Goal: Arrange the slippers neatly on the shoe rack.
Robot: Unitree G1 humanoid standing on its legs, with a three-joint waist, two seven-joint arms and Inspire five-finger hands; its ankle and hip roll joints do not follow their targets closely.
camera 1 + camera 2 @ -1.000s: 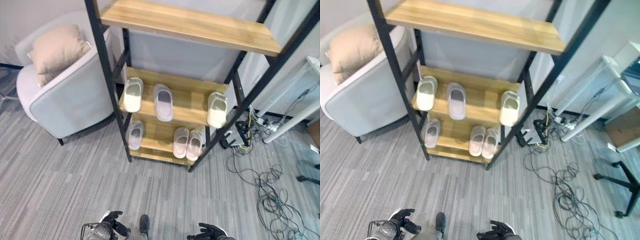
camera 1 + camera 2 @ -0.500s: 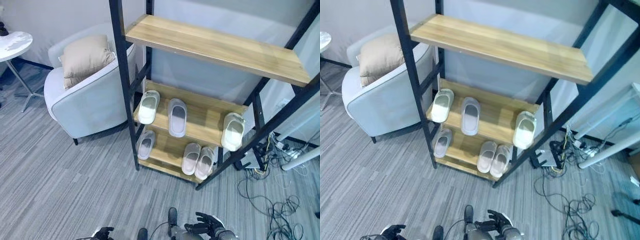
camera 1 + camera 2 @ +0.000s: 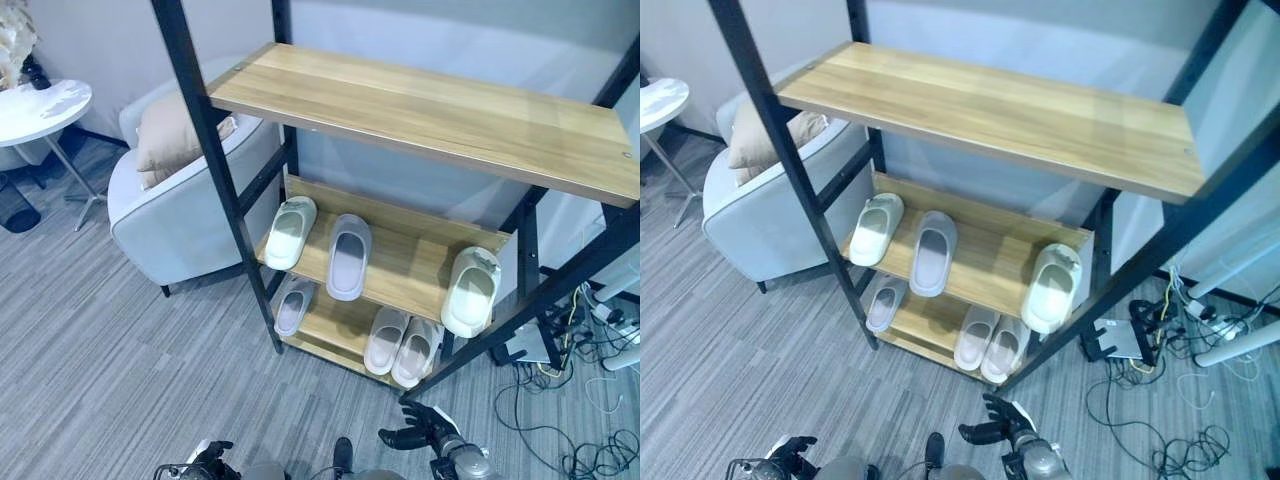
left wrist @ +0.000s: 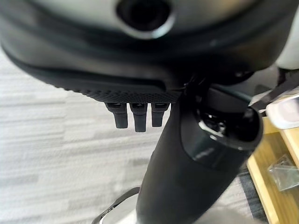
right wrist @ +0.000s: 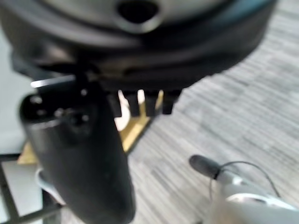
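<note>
Six slippers sit on the shoe rack (image 3: 215, 165); both hands hang empty low in front of it.

On the middle shelf (image 3: 400, 265), a cream slipper (image 3: 288, 230) lies at 9 o'clock with a grey slipper (image 3: 347, 256) just beside it, and a second cream slipper (image 3: 470, 291) sits well apart at 3 o'clock, at the shelf's front edge. On the bottom shelf (image 3: 335, 325), a single grey slipper (image 3: 293, 305) lies at 9 o'clock, and a pale pair (image 3: 404, 346) rests side by side, touching, toward 3 o'clock. The top shelf (image 3: 430, 105) is bare wood. The right hand (image 3: 425, 432) hovers at 5 o'clock above the grey floor (image 3: 110, 370), fingers spread and holding nothing; the left hand (image 3: 208, 459) shows at 7 o'clock, fingers loosely relaxed, also holding nothing. An armchair (image 3: 185, 215) with a cushion (image 3: 165, 135) stands at 9 o'clock of the rack.
</note>
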